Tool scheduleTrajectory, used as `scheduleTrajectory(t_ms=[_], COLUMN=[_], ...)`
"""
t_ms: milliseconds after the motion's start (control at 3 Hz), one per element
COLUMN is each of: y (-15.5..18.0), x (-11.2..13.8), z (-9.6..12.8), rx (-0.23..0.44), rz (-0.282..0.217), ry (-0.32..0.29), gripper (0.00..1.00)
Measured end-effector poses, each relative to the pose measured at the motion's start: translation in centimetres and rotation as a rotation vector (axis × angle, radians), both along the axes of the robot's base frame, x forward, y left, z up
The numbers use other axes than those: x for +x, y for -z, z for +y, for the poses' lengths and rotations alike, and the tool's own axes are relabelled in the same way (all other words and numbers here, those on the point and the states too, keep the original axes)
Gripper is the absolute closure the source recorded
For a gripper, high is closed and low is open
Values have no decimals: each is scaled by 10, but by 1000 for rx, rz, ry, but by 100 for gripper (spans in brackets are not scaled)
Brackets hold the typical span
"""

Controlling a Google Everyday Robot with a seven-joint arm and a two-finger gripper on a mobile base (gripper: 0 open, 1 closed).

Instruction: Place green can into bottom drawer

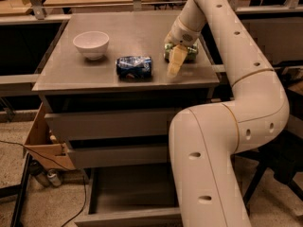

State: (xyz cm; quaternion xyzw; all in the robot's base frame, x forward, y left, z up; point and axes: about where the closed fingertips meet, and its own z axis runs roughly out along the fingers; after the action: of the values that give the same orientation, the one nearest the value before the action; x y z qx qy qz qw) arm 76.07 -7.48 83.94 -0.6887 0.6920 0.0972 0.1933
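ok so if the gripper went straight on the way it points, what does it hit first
Probably the cabinet top. The gripper points down at the near side of the green can, its tip close above the surface. It might brush the can on the way; depth is unclear here.

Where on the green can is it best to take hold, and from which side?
Grip the green can across the middle of its body, coming from above. It seems to lie on its side on the cabinet top, so the round sides offer the narrowest span. The tool hangs in front of it; the blue can lies apart from it.
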Motion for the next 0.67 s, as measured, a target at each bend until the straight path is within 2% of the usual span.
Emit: scheduleTrajectory(t_ms=[333,667], y=[4,1], x=[-1,-3], z=[0,-4], rx=[-4,-3], rz=[6,1], ry=[-13,-21], gripper=[18,46])
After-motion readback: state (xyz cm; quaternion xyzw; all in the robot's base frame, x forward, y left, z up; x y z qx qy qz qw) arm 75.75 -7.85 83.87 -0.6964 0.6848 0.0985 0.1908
